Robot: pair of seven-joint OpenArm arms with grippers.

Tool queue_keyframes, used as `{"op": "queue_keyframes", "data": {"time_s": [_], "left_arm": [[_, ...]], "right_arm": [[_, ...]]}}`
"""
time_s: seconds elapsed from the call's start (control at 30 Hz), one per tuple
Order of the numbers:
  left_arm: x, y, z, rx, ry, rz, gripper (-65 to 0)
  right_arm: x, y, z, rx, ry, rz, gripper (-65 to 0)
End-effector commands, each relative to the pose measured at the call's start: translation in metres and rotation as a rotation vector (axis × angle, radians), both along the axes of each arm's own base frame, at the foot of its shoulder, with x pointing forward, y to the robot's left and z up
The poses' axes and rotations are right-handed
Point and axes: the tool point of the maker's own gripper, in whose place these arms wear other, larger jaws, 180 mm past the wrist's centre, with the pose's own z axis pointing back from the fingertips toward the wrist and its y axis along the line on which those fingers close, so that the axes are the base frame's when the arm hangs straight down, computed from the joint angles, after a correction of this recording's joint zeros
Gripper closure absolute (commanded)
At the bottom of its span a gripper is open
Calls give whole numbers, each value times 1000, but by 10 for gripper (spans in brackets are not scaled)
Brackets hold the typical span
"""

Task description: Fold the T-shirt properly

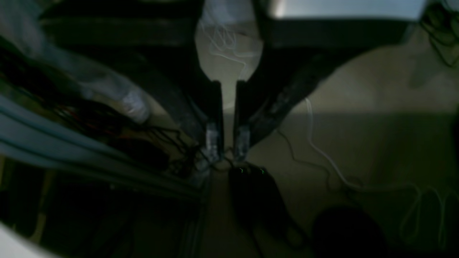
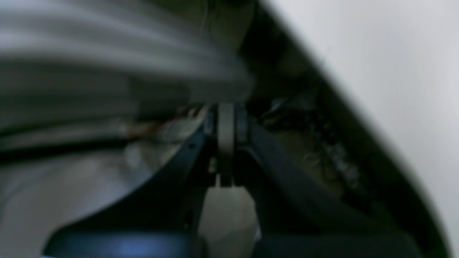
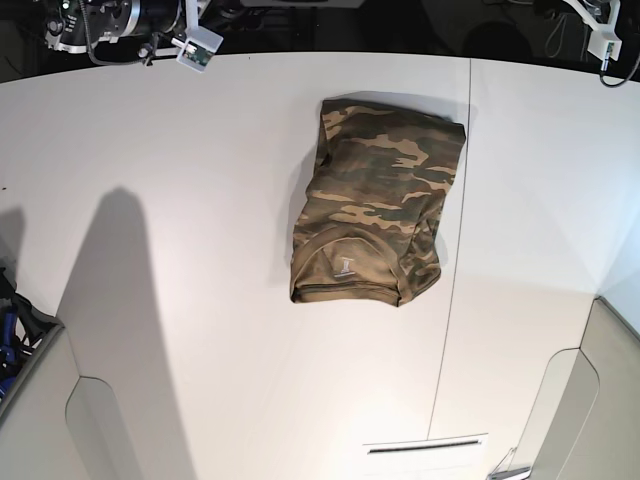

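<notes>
The T-shirt, in olive, brown and tan camouflage, lies folded into a compact upright rectangle on the white table, right of centre, with a small pale mark near its lower edge. Both arms are drawn back off the cloth at the table's far edge. The right arm is at top left and the left arm at top right. In the left wrist view my left gripper hangs over the floor, its fingers nearly together with nothing between them. My right gripper is shut and empty.
A seam runs down the table just right of the shirt. A narrow slot sits near the front edge. Loose cables lie on the floor under the left gripper. Blue-handled gear pokes in at the left edge.
</notes>
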Motion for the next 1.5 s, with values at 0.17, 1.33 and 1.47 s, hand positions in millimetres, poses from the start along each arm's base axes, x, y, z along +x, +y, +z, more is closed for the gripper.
{"op": "queue_keyframes", "data": {"time_s": [0.17, 1.33, 1.47], "left_arm": [[-17, -14, -4, -20, 27, 3, -56], [-70, -104, -194, -36, 512, -279, -56], [-62, -108, -199, -44, 512, -266, -56]], "right_arm": [[-45, -26, -3, -64, 119, 57, 0], [-92, -149, -194, -677, 562, -399, 0], [-74, -141, -200, -640, 518, -427, 0]]}}
